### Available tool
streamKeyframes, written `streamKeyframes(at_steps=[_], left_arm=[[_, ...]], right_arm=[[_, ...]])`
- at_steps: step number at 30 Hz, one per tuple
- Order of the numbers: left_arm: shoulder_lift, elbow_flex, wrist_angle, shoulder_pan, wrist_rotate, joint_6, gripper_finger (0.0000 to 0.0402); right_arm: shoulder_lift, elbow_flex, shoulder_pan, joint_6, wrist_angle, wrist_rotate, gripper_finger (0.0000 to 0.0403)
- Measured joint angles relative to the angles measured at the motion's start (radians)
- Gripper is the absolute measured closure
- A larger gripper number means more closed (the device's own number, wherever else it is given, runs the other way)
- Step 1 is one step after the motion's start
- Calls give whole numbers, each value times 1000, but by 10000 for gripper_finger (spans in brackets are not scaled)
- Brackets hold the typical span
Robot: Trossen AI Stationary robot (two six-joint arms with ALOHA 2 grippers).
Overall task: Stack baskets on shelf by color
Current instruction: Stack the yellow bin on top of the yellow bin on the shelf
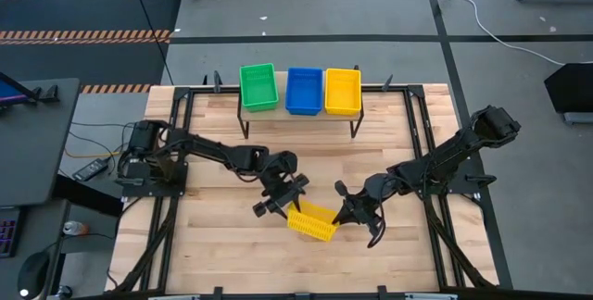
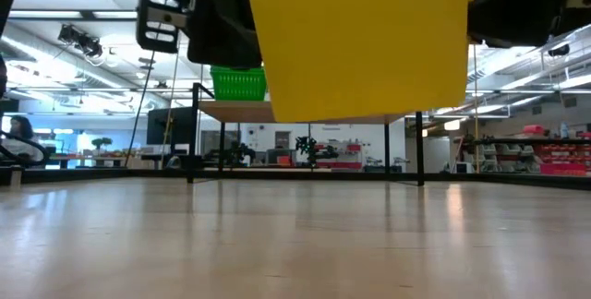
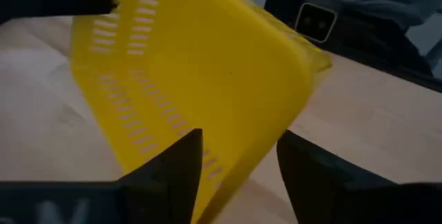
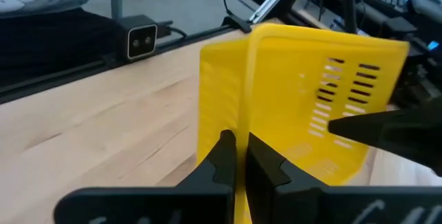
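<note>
Both grippers meet at one yellow basket (image 1: 311, 222) held above the middle of the slatted tabletop (image 1: 222, 244), near its front edge. Right gripper (image 4: 237, 156) is pinched shut on the basket's thin wall — the wrist view shows the yellow rim running straight between the two closed fingers. Left gripper (image 3: 237, 156) stands with its fingers spread apart, the basket's slotted side lying just in front of the gap; I cannot tell whether either finger touches the plastic, but nothing is clamped. So the basket hangs from the right arm alone, tilted, with its solid bottom turned toward the low camera and well clear of the wood.

Judging by its look, the basket is light, thin moulded plastic: stiff enough to keep its shape, yet likely to flex at the rim and to swing or pivot when held at a single point. Smooth walls may slip in a loose pinch. The best hold is probably the one in use — over the rim of a short wall, fingers inside and outside — and a level carry would ask for a firm squeeze.

On the shelf (image 1: 298, 112) at the far side sit a green basket (image 1: 258, 87), a blue basket (image 1: 304, 91) and another yellow basket (image 1: 342, 91), side by side; the held one belongs on the yellow at the right end.
</note>
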Motion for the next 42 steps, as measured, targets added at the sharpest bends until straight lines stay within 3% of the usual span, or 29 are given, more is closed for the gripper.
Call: streamKeyframes(at_steps=[5, 10, 16, 21, 25, 33, 38, 42], left_arm=[[0, 1, -28, 28, -19, -9, 201], [0, 1, -73, 51, -133, -117, 204], [0, 2, -67, 63, -178, -143, 209], [-1, 20, -65, 65, -435, -294, 209], [-2, 45, -117, 66, -612, -424, 210], [-2, 47, -223, 65, -631, -548, 219], [-1, 47, -301, 63, -685, -642, 230], [0, 47, -375, 61, -741, -683, 239]], right_arm=[[0, 0, 0, 40, -29, 25, 387], [0, 0, -2, 46, -59, 54, 386], [0, 0, -3, 45, -57, 48, 388], [0, 0, -3, 80, -65, 58, 387], [0, 3, -4, 166, -84, 172, 386], [0, 3, -3, 226, -132, 293, 386], [0, 3, -4, 279, -229, 426, 386], [0, 3, -4, 328, -293, 462, 386]])
